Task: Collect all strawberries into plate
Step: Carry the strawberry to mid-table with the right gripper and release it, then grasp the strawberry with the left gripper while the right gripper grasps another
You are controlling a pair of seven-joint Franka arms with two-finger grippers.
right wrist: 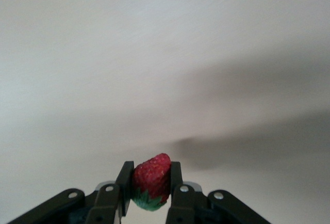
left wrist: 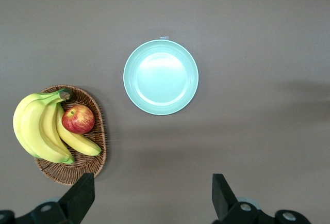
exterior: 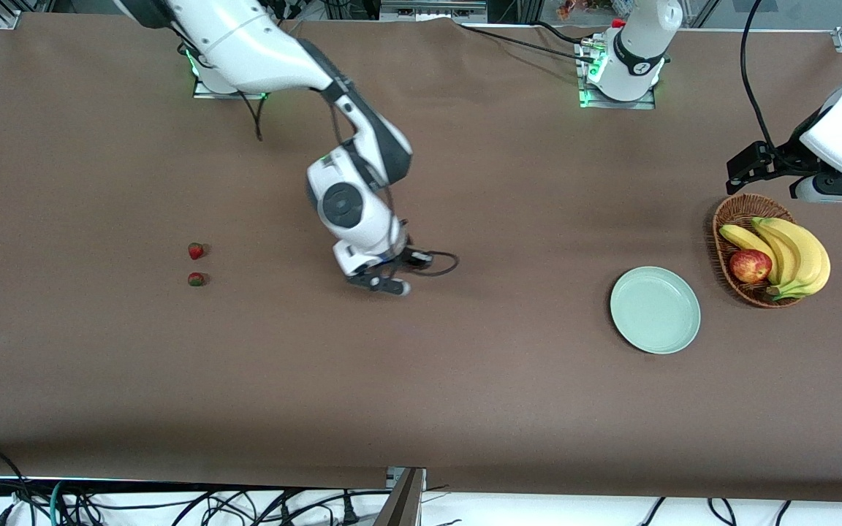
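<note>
1 strawberry [right wrist: 151, 181] in right end effector [right wrist: 149, 185]

We see one red strawberry [right wrist: 151, 181], green leafy end down, pinched between the right gripper's [right wrist: 149, 185] fingers above bare table. Two more strawberries [exterior: 196, 251] [exterior: 196, 279] lie side by side, well apart from that gripper. The round mint plate [left wrist: 161, 77] sits empty below the left gripper [left wrist: 152, 195].

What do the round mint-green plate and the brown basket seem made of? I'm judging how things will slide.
Round mint-green plate: likely plastic or glazed ceramic; smooth, with a soft glare. Brown basket: woven wicker, with visible strands and a matte look.
</note>
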